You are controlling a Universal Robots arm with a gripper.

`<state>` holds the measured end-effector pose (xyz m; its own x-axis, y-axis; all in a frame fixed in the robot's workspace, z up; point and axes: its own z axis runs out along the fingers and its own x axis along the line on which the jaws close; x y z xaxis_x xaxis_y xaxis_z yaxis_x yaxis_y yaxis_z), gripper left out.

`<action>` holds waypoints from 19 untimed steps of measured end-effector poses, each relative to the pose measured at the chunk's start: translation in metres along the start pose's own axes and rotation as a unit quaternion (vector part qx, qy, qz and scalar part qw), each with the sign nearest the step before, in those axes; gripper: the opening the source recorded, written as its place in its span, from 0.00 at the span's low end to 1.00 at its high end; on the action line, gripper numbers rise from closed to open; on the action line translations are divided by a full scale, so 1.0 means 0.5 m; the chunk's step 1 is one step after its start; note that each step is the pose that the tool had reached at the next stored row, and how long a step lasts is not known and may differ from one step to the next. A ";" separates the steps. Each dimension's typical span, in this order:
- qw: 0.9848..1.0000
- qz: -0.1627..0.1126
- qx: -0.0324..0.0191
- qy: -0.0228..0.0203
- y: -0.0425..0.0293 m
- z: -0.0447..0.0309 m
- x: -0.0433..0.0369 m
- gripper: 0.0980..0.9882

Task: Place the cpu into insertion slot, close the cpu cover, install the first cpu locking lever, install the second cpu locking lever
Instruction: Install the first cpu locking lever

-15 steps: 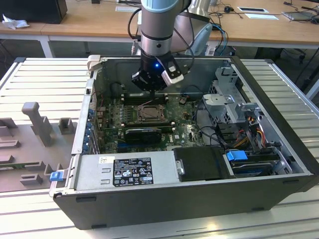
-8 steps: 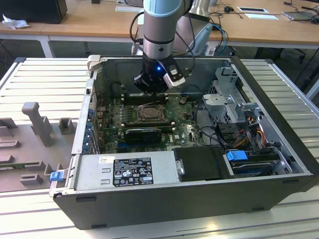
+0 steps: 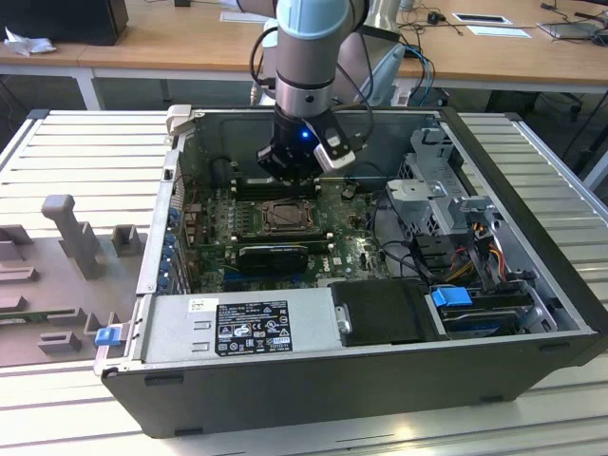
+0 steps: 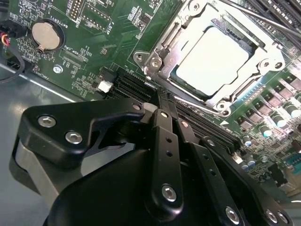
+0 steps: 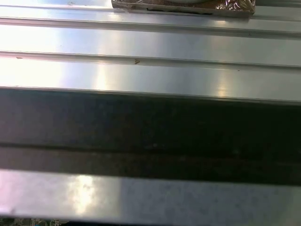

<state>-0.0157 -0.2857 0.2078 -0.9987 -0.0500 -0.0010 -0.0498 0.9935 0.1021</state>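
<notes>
Chip (image 4: 211, 59) is your thing to watch. It lies flat in the socket (image 3: 285, 217), in the middle of the green board (image 4: 94, 42). The shiny cover (image 4: 162, 47) looks folded down around it, and the chip shows through its window.

Your claw (image 4: 161, 100) hangs just beside the socket, over the long black slots (image 4: 129, 84). Its two fingers are squeezed close together with nothing between them.

I think you are at the lever part of the job. The thin rod (image 4: 263, 16) by the socket may be a lever, but I cannot tell if it is hooked.

So go slow. Push on the rod with the tip of the closed fingers, never on the chip or the board. Press down gently, then slide it under its hook. Stop if the cover lifts.
</notes>
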 end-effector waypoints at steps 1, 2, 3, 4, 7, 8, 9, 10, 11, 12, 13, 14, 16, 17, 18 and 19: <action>1.000 0.000 0.000 0.000 0.000 0.001 0.000 0.01; 1.000 0.000 0.000 0.000 0.000 0.002 0.000 0.01; 1.000 0.000 0.000 0.000 0.000 0.002 -0.001 0.01; 1.000 0.000 0.000 0.000 0.000 0.003 -0.001 0.01; 1.000 0.000 0.001 0.000 -0.001 0.005 -0.001 0.01; 1.000 0.000 0.002 0.000 -0.001 0.006 -0.001 0.01; 1.000 0.000 0.003 0.000 -0.001 0.006 -0.001 0.01; 1.000 0.000 0.003 0.000 -0.001 0.006 -0.001 0.01; 1.000 0.000 0.003 0.000 -0.001 0.006 -0.001 0.01; 1.000 0.000 0.004 0.000 -0.001 0.007 -0.001 0.01; 1.000 0.000 0.004 0.000 -0.001 0.007 -0.001 0.01; 1.000 0.000 0.004 0.000 -0.001 0.007 -0.001 0.01; 1.000 0.000 0.004 0.000 -0.002 0.007 -0.001 0.01; 1.000 0.000 0.004 0.000 -0.003 0.007 -0.001 0.01; 1.000 0.000 0.004 0.000 -0.004 0.007 -0.001 0.01; 1.000 0.000 0.004 0.000 -0.005 0.007 -0.001 0.01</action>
<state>-0.0153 -0.2879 0.2041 -0.9987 -0.0500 -0.0008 -0.0499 0.9942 0.0948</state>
